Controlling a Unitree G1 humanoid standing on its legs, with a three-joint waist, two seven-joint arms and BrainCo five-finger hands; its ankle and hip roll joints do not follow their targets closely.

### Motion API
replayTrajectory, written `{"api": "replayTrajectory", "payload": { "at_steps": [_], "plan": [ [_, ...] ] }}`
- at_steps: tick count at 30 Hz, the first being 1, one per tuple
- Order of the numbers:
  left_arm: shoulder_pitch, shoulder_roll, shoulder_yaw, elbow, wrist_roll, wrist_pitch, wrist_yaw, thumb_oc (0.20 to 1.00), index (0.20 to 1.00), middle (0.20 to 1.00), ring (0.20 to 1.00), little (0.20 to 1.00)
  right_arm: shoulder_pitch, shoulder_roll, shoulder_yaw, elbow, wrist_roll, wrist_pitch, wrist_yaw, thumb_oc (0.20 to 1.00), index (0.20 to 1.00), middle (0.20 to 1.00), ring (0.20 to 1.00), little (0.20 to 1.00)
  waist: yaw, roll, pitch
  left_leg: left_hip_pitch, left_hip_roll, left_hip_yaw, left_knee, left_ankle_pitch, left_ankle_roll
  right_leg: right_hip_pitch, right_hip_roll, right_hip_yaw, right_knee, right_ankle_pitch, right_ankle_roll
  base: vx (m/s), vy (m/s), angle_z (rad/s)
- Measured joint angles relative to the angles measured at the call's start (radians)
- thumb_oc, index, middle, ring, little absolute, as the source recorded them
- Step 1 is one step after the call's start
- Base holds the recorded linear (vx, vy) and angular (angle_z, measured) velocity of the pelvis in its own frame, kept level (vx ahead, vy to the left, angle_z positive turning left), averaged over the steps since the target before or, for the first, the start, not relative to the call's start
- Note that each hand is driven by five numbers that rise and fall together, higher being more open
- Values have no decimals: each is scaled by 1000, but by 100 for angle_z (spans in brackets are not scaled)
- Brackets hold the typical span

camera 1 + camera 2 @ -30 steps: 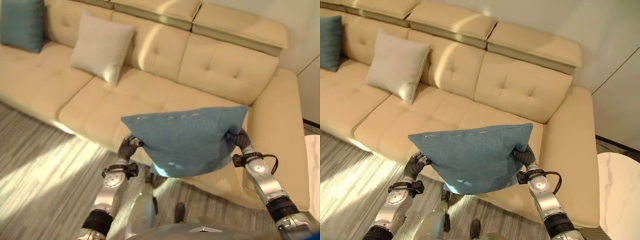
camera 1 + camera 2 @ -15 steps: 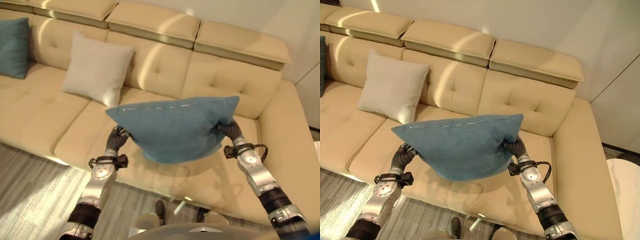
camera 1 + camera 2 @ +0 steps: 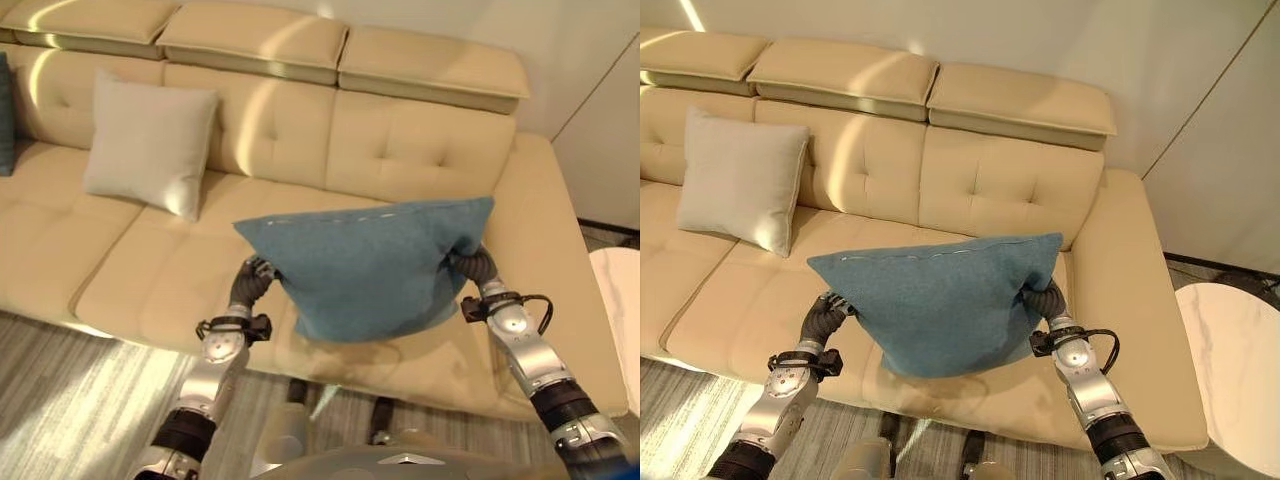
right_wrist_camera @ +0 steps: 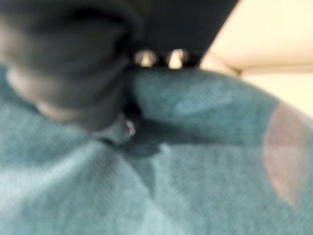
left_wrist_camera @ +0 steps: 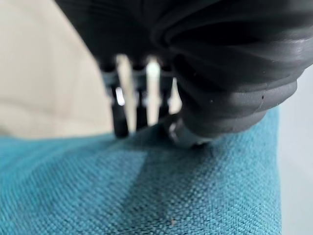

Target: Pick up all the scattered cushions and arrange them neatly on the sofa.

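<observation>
Across the far side of the room, a cream tufted sofa (image 3: pixel 300 140) ran the width of the scene, its seat catching patches of sunlight above a grey striped floor (image 3: pixel 60 390). Held over the right-hand seat section, well clear of the upholstery, a teal cushion (image 3: pixel 370 265) hung between the robot's two hands with its long seam edge uppermost and roughly level. On the left stretch of the sofa, a beige cushion (image 3: pixel 148 142) stood propped against the backrest, while the edge of another teal cushion (image 3: pixel 4 115) showed at the far left. At the right edge, part of a pale marble-topped side table (image 3: pixel 1230 350) stood just beside the sofa's arm. The left hand (image 3: pixel 258 275) had its fingers and thumb closed into the cushion's left edge, and its wrist view showed dark fingertips (image 5: pixel 120 125) pressed into the woven cloth with the thumb dug in beside them. The right hand (image 3: pixel 470 262) pinched the opposite edge, the fabric puckering into a deep fold under its grip (image 4: pixel 124 129). Judging by how it dented and sagged at the bottom, the cushion looked light and soft, with a coarse weave unlikely to slip; opposite side edges seemed the sensible places to hold it, since a one-sided hold would probably let it droop and swing.
</observation>
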Motion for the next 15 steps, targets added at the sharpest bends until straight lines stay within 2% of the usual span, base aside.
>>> {"api": "replayTrajectory", "payload": {
  "at_steps": [1,3,6,8,13,15],
  "plan": [
    [-12,6,1,0,0,0,0,200,200,200,200,200,1,-1,0,0,-3,7,-4,200,200,200,200,200,-1,-12,4,3,-13,41,-14,44,8,-11,-24,12,-6,9,12,153,306,-86],
    [-32,28,-1,0,1,1,-2,200,200,200,200,200,-2,6,-11,0,-10,8,-7,200,200,200,200,200,0,-32,1,25,-54,88,-51,50,42,-24,-76,19,-5,20,35,73,147,-53],
    [-66,64,3,-4,1,1,6,200,200,200,200,200,-21,24,-12,0,-10,16,-6,200,200,200,200,200,17,-38,-1,38,-76,118,-69,47,59,-27,-101,32,-8,36,55,61,64,-15],
    [-95,70,3,-5,1,1,18,200,200,200,200,200,-44,24,-12,0,-10,18,-8,200,200,200,200,200,30,-38,-1,48,-78,124,-82,56,70,-18,-101,32,-21,37,57,40,42,0],
    [-219,88,-5,5,1,3,67,200,200,200,200,200,-188,21,9,41,-10,22,-55,200,200,200,200,200,25,-37,0,46,-70,127,-87,56,69,-25,-92,33,-22,36,58,-77,8,-3],
    [-368,137,-66,79,0,1,110,200,200,200,200,200,-341,6,55,126,-10,29,-98,200,200,200,200,200,16,-37,2,-19,-66,134,-66,60,64,-85,-89,38,-22,52,58,-113,17,-12]
  ]
}}
